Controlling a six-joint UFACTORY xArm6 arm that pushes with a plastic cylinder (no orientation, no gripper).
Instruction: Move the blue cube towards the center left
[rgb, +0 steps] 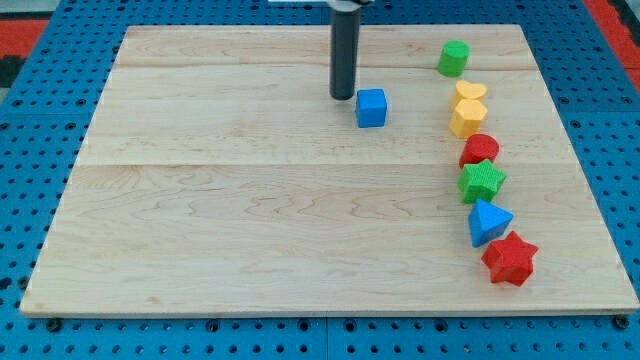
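The blue cube sits on the wooden board near the view's top, a little right of centre. My tip stands just left of the cube and slightly above it in the view, with a small gap between them. The dark rod rises straight up out of the view's top.
Down the view's right side runs a curved line of blocks: a green cylinder, a yellow heart, a yellow hexagon, a red cylinder, a green star, a blue triangle, a red star.
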